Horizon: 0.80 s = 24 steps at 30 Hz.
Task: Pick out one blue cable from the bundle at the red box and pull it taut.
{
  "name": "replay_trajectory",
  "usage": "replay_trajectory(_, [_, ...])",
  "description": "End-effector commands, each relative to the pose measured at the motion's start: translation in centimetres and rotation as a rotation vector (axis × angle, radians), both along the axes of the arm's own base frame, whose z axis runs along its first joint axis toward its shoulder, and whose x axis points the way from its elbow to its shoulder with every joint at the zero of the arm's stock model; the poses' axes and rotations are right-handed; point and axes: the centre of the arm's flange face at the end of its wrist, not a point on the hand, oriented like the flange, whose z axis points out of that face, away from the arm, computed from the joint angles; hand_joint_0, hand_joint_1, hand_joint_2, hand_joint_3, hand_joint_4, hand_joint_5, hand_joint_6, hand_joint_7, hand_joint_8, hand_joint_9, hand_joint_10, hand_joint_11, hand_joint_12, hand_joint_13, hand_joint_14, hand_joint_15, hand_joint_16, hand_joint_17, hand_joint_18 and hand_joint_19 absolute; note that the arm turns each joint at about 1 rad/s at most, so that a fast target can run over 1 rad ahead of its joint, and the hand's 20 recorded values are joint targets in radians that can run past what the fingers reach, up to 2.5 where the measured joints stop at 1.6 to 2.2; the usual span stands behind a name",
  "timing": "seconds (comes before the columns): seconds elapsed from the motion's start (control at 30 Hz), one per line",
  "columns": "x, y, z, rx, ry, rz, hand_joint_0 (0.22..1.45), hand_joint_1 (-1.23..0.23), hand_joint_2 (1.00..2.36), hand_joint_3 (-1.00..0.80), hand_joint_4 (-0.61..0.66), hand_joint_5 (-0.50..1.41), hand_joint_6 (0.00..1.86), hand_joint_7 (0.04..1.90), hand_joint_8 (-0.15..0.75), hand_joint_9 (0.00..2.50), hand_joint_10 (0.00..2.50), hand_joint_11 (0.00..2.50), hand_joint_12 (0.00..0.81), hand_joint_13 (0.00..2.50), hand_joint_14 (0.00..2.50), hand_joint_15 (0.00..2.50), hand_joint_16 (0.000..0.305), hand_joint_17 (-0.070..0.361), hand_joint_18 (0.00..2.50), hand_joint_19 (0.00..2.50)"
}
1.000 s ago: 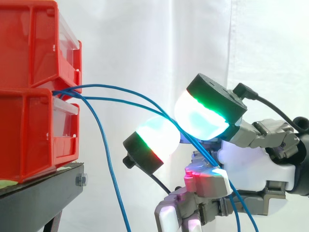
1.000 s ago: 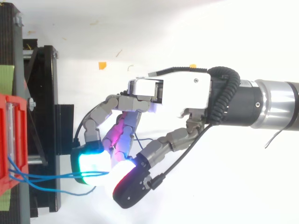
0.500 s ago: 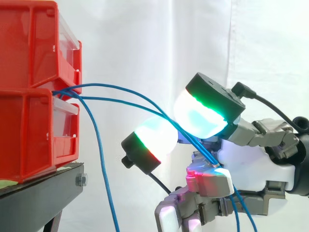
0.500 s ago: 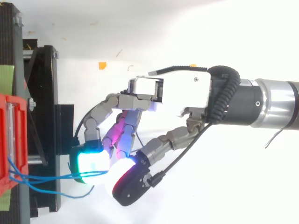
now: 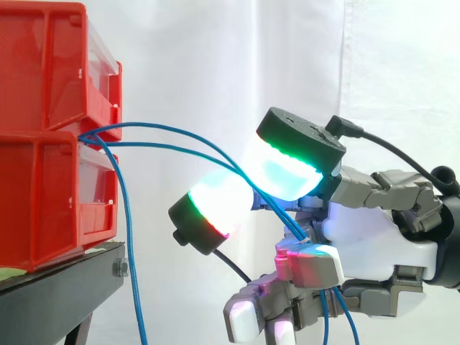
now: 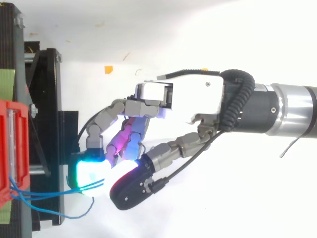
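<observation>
Moved: hand (image 5: pixel 374 237) is further left than a second ago, nearer the bins (image 5: pixel 39 194); its pads (image 5: pixel 284 172) sit at about the same height, and the loose cable (image 5: pixel 130 244) has swung left toward the stand (image 5: pixel 57 295).
Hand: comes in from the right edge, with the palm at lower right in the side view; in the top view it reaches toward the lower left.
Fingers: curled, with two glowing pads closed together on two blue cables (image 5: pixel 172 128).
Cables: they leave the gap between the stacked bins at centre left, arc right across the curtain (image 5: pixel 215 57), pass between the pads, then drop past the palm to the bottom edge.
Loose cable: starts at the same gap and hangs down just right of the stand, clear of the hand.
Bins: red, two stacked at the left edge on the black stand.
Top view: cables (image 6: pixel 44 196) run from the bins at lower left to the cyan pad.
</observation>
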Motion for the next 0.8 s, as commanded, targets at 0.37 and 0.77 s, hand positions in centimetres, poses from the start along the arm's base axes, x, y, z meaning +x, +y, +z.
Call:
replay_trajectory(0.37, [-0.01,0.01,-0.04,-0.001,0.002,0.0,0.62,-0.8,1.02,-0.15,-0.02,-0.14,0.92,0.81,0.307,1.25,0.03,0.88,0.352,0.88,0.02,0.43,0.051,0.114,0.81,0.7])
replay_trajectory(0.77, [0.02,0.02,0.14,0.0,-0.001,0.0,0.8,-0.89,1.02,-0.2,-0.25,-0.13,0.98,1.12,0.287,1.32,0.03,0.91,0.332,0.92,0.02,0.43,0.046,0.104,0.82,0.72])
